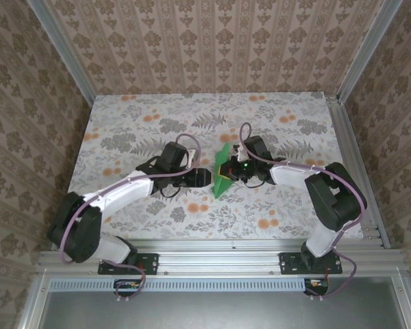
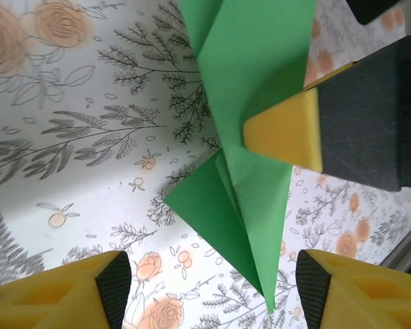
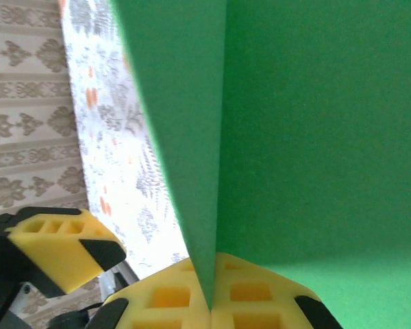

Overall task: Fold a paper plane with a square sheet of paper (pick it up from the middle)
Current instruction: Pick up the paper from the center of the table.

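The half-folded paper plane [image 3: 315,137], pinched in the right gripper [image 3: 211,305] at lower centre, likely needs the spread-open left gripper [image 2: 212,277] to crease its wing.

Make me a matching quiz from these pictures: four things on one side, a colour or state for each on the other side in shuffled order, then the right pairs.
Things:
1. left gripper
2. right gripper
3. green paper
4. tabletop

Colours or states:
A. grey-and-orange floral print
B. shut, pinching a folded edge
C. open, fingers wide apart
D. bright, plain, creased into pointed flaps

Pairs: 1-C, 2-B, 3-D, 4-A
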`<move>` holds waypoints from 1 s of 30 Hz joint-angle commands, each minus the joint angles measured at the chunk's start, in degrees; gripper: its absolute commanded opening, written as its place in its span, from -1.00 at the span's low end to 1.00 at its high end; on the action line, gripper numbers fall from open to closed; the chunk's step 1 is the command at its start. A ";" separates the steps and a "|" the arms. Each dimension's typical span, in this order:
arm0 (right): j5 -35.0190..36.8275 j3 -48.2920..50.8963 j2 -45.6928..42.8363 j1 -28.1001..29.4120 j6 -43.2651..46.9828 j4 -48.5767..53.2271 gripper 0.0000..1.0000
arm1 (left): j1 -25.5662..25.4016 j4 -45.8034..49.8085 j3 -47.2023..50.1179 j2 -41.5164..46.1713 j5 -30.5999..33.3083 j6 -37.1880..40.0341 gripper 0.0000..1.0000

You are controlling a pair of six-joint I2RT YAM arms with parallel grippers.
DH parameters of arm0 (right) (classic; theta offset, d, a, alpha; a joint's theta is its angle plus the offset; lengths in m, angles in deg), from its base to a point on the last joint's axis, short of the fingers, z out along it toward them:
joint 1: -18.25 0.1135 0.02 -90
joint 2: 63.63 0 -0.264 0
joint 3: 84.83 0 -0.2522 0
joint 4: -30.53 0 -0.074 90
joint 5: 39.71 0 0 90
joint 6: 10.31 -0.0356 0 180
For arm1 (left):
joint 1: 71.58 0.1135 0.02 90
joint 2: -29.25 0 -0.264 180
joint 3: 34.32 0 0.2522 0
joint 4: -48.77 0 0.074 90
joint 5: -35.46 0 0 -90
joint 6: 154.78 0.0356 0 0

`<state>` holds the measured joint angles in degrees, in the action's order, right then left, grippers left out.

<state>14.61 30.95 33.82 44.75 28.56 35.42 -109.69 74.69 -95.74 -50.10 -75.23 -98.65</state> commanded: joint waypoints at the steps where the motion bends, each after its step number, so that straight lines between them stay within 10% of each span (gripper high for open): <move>1: -2.76 -1.30 -2.17 -0.49 -4.24 -5.48 -0.96 | 0.49 -2.79 2.63 4.95 -1.15 -7.72 0.39; 19: -5.98 -1.99 -4.11 -0.48 -21.49 -26.45 -1.00 | -0.98 -28.09 12.41 13.54 -4.62 -30.19 0.51; 30: -6.46 -0.16 -4.79 -0.22 -22.74 -28.33 -1.00 | -0.26 -28.40 7.76 10.25 -7.00 -27.59 -0.16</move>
<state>9.45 29.84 30.72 44.51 6.89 9.68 -110.17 48.20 -85.68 -39.65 -80.69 -127.33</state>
